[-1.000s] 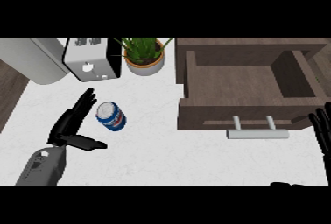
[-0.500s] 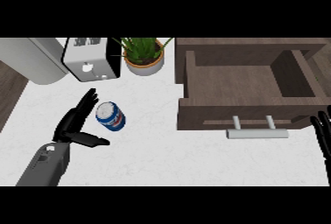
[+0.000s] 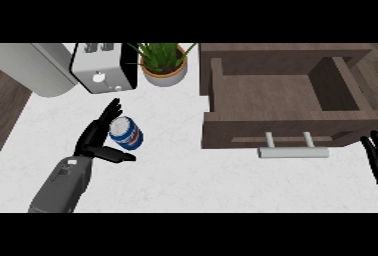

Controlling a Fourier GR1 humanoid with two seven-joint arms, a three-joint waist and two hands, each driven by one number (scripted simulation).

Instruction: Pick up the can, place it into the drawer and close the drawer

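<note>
Our left hand sits at the can, on the white worktop left of the drawer. Fingers run straight up along the can's left side, thumb spread out below its base; the hand is apart, not yet clamped on anything. Whether the fingers touch the can we cannot tell.

The can, blue and white with a red mark, appears to stand on the worktop with its pale top towards the toaster.

Step in hand, as we judge it: the grasp. To do it well we should bring the palm flush against the can's side, then curl fingers and thumb round its middle rather than its rim, so it does not tip or roll away to the right. Lift only once the wrap is complete.

The drawer is pulled open, its wooden cavity bare, handle facing us. The near wall must be cleared on the way in, so we carry the can high.

Our right hand shows only as straight fingertips at the right edge, drawing back out of view.

Nearby: toaster, potted plant, and a large pale appliance behind the can. None blocks the path to the drawer.
</note>
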